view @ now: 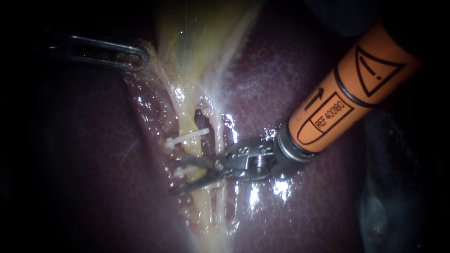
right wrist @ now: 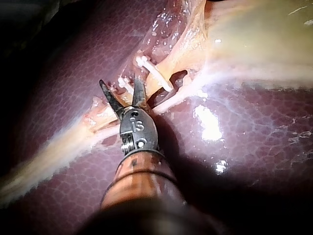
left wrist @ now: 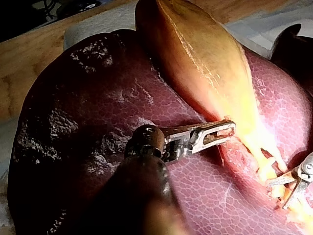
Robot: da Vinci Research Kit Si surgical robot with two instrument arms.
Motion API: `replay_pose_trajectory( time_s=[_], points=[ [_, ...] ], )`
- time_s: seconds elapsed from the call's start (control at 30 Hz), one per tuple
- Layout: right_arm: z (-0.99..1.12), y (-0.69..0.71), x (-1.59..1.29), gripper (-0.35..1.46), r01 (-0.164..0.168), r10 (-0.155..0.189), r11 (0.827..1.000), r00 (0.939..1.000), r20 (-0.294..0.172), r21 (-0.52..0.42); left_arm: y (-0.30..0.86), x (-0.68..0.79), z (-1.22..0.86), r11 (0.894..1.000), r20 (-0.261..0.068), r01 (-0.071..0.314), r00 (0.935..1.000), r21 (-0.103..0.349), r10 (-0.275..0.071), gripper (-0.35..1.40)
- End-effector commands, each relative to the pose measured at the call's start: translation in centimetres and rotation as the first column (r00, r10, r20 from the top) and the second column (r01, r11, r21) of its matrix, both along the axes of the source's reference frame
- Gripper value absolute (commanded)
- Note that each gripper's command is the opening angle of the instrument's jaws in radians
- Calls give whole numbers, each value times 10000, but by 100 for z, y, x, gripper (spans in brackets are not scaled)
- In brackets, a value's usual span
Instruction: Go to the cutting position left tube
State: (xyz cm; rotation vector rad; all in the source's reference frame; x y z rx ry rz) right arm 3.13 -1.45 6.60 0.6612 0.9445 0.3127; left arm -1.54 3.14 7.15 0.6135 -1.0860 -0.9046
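Right instrument (view: 191,175), jaws open, straddles left tube (view: 189,152); left instrument (view: 138,59) grips gallbladder (view: 197,33).

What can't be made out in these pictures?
Left wrist view: right instrument cut off by the frame edge; only its tip shows.
Endoscope view: shaft of the left instrument lost in darkness.
Endoscope view: middle and lowest clips partly covered by the right instrument.
Right wrist view: left instrument not in frame.

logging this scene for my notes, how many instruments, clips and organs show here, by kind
instruments: 2, the left instrument and the right instrument
white clips: 3, the upper clip, the middle clip and the lowest clip in the endoscope view
liver: 1
gallbladder: 1
total: 7
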Motion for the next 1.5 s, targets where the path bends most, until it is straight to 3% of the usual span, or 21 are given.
replay_pose_trajectory(
  time_s=[0.03, 0.2, 0.53, 0.7, 1.13, 1.5],
  points=[
    [-1, 0, 0, 136, 9, -9, 10000, 10000, -4, -1, 0, 0, 0, 10000, 1, 0, 10000, -1, 0, -35],
    [-13, 2, -8, 136, 21, -20, 9999, 10000, -16, 106, 0, 0, 0, 10000, 3, -4, 10000, -1, 4, -35],
    [-51, 25, -40, 131, 55, -50, 9994, 9999, -149, 338, 0, 1, 1, 10000, 6, -9, 10000, -1, 9, -35],
    [-56, 33, -54, 129, -14, 18, 9995, 9999, -105, 321, 1, 1, 1, 10000, 7, -11, 10000, -1, 11, -35],
    [-24, 32, -56, 134, -331, 315, 9959, 9993, 208, 841, 1, 1, 1, 10000, 7, -10, 10000, -1, 10, -35],
    [16, 35, -59, 136, -107, 71, 9809, 9998, 196, 1944, 0, 0, 2, 10000, -1, -1, 10000, -9, 1, -35]
  ],
)
